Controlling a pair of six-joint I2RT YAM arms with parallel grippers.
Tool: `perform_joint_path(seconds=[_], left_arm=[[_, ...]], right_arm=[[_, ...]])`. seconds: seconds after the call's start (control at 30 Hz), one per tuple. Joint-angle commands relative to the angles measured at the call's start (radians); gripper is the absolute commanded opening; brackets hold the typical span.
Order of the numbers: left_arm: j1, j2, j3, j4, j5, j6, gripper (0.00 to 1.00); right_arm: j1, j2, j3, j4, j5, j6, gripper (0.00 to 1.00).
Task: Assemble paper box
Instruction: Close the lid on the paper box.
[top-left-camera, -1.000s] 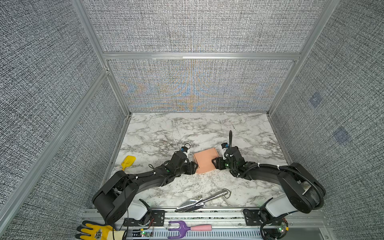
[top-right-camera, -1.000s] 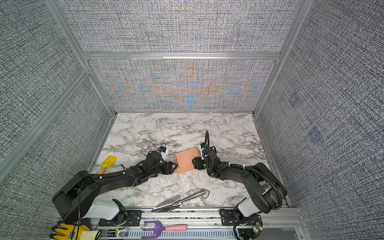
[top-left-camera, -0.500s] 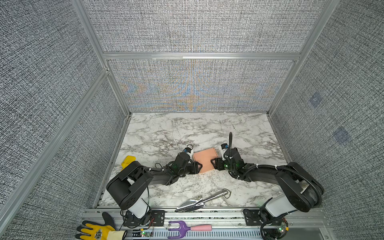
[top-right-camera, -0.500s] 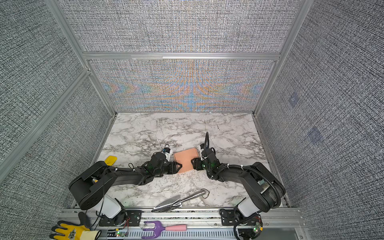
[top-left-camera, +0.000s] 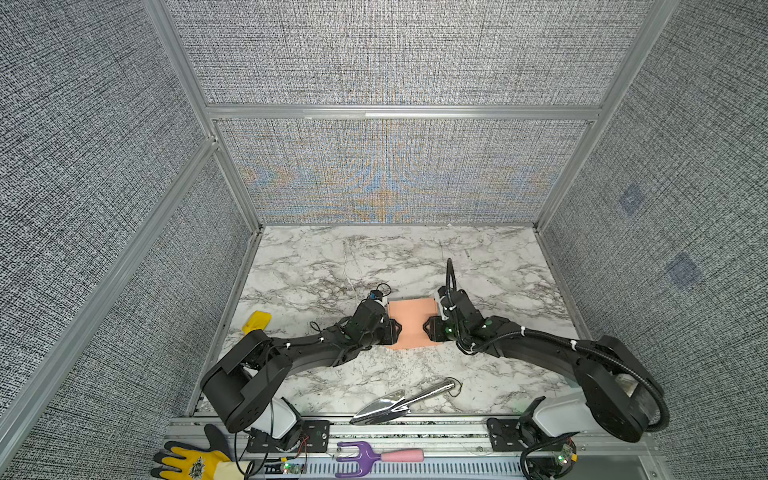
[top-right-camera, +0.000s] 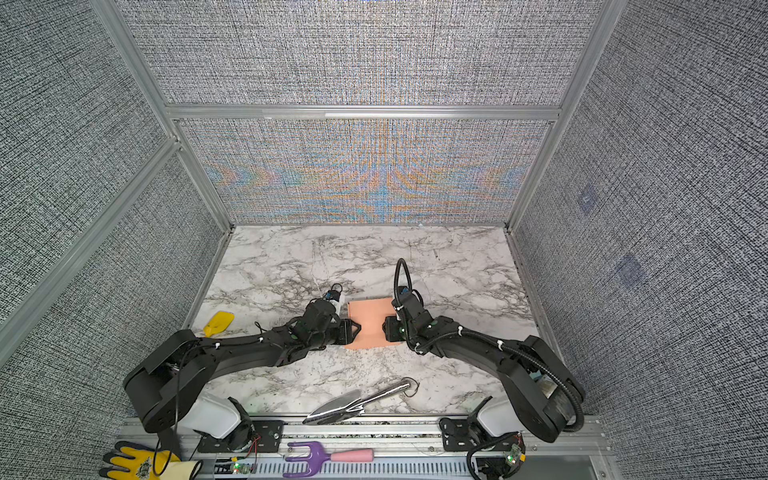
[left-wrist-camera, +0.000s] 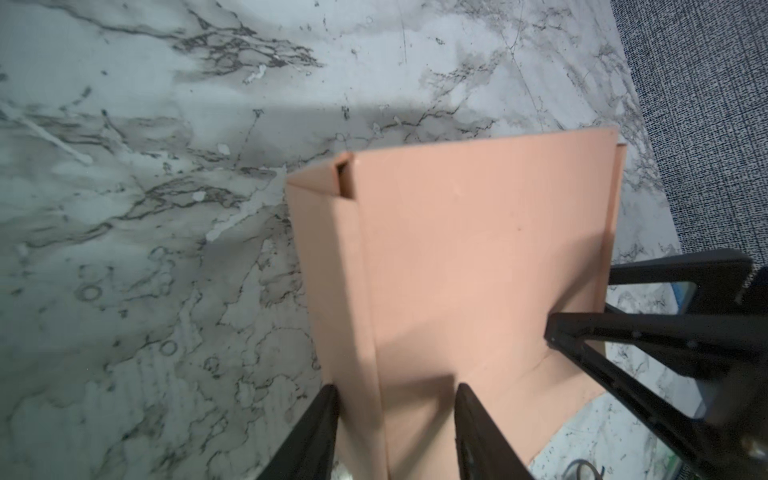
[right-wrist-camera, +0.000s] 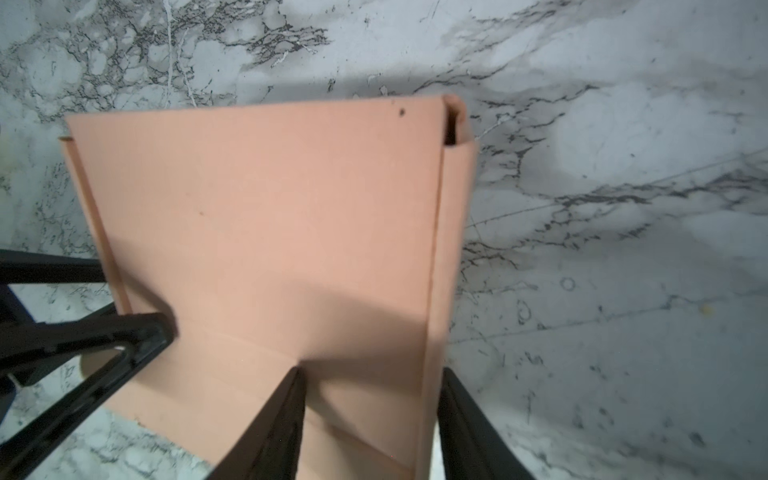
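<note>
the paper box (top-left-camera: 411, 322) sits mid desk (top-left-camera: 374, 257), open marble to the far edge; left pincer (left-wrist-camera: 395, 388) and right pincer (right-wrist-camera: 372, 372) straddle its side walls, whether clenched i cannot tell.

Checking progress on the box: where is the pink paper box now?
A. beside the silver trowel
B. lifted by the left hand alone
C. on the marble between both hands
C: in both top views the paper box lies on the marble table, left hand at one side, right hand at the other.
</note>
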Motion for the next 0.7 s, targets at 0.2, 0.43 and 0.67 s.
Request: perform_joint_path(seconds=[0.2, 0.43, 0.67], left_arm=[[-0.011, -0.029, -0.003, 0.031, 0.066, 0.008, 0.48], [-0.010, -0.003, -0.007, 0.007, 0.070, 0.027, 0.53], [0.019, 0.004, 0.063, -0.153, -0.005, 0.090, 0.61]], right_arm=[[0.014, -0.005, 0.031, -0.108, -0.064, 0.041, 0.49], [0.015, 0.028, 0.014, -0.071, -0.034, 0.016, 0.53], [0.005, 0.046, 0.047, -0.062, 0.056, -0.097, 0.64]])
